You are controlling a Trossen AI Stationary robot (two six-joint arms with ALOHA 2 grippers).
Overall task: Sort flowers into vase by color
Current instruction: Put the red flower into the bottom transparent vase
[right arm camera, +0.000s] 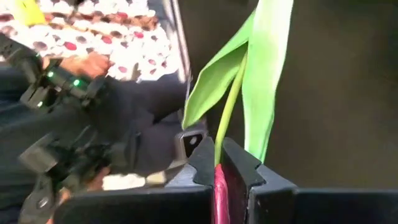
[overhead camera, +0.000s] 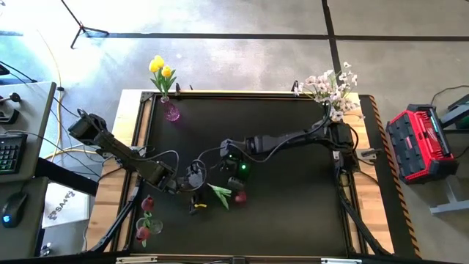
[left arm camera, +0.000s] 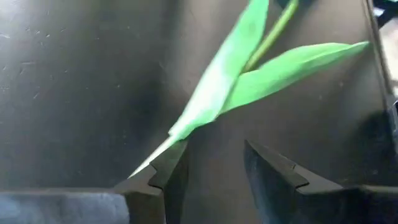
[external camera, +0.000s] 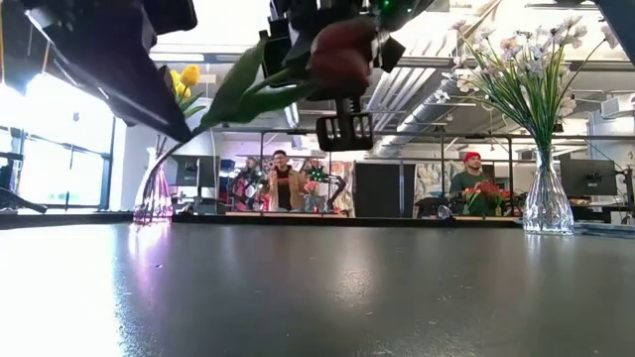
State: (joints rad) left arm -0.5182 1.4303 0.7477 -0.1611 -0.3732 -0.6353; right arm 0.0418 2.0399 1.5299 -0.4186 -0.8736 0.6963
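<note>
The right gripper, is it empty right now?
No, the right gripper is shut on a dark red tulip, clamping the stem just beyond the bloom, with the green leaves reaching out past its fingers.

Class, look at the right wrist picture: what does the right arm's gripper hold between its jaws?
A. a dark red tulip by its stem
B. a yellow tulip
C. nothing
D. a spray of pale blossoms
A: the right gripper is closed on the green stem just above the bloom of a dark red tulip, its leaves pointing away from the jaws.
</note>
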